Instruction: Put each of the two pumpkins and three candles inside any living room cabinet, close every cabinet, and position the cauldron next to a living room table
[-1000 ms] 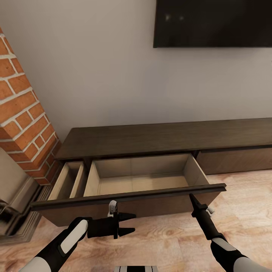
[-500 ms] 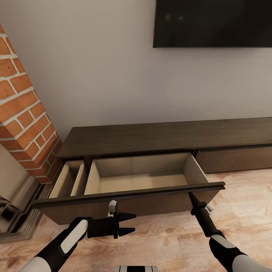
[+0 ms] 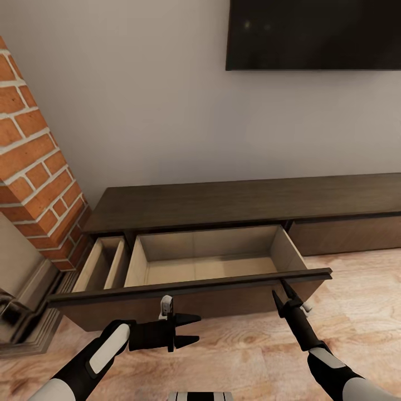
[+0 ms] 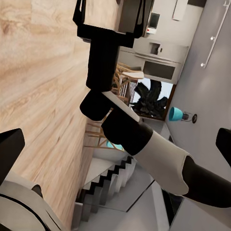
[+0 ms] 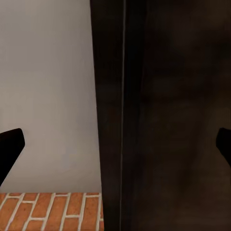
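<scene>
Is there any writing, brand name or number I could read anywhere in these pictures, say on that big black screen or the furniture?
None: no readable text anywhere.
Black wall-mounted screen: blank, no logo visible.
Long dark-brown wooden cabinet: plain, unmarked.
Red brick chimney: no sign.

The cabinet (image 3: 245, 203) stands against the wall ahead of me, its big drawer (image 3: 209, 262) pulled out and open from above, so I have room to reach down into the pale interior. The drawer front (image 3: 189, 289) runs as a dark bar across my path, and anything going in has to clear its top edge. My right gripper (image 3: 283, 289), jaws spread, sits just below that edge near the drawer's right corner. My left gripper (image 3: 192, 328), jaws apart, hangs over bare wooden floor (image 3: 250, 356) in front of the drawer. To the left, the brick fireplace (image 3: 33, 184) crowds the narrow side drawer (image 3: 103, 262). The television (image 3: 312, 33) hangs well above the cabinet top.
</scene>
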Motion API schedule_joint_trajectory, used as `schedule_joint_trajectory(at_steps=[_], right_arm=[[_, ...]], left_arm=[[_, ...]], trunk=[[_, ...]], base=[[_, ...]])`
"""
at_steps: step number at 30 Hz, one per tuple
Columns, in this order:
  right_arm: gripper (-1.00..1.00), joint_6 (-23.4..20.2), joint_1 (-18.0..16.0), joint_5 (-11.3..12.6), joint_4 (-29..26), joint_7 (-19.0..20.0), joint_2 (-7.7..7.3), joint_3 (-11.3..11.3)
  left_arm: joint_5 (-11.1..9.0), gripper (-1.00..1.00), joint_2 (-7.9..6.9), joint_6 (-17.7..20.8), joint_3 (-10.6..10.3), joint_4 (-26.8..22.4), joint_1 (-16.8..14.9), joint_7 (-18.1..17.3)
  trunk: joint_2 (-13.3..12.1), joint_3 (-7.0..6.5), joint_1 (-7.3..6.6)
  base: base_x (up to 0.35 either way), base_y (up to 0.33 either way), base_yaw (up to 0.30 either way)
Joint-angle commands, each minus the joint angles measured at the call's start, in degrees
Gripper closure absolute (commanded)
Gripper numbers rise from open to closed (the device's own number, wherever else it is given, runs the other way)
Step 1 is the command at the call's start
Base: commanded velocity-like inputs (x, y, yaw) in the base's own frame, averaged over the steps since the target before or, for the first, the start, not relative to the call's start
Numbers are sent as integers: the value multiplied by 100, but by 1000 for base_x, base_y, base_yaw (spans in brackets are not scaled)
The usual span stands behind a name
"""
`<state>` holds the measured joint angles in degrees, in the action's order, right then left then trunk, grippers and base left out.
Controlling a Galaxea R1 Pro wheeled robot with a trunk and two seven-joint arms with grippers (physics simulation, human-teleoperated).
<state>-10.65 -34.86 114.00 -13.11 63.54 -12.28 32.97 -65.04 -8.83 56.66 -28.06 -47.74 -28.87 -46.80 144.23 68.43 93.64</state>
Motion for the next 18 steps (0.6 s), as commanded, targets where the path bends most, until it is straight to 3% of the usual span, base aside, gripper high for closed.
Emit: schedule_joint_trajectory(at_steps=[1,7,18], right_arm=[[-100,-60,-4,61,2,19,-3,34],[-100,-60,-4,58,2,19,-3,34],[-100,-71,-4,33,20,-31,-16,45]], left_arm=[[-17,-100,-4,20,-15,5,-5,-14],[-18,-100,-7,21,-15,7,-5,-14],[-17,-100,-7,20,0,22,-5,-14]], trunk=[[2,4,-1],[2,4,-1],[2,4,-1]], base=[[0,0,0],[-90,0,0],[-301,0,0]])
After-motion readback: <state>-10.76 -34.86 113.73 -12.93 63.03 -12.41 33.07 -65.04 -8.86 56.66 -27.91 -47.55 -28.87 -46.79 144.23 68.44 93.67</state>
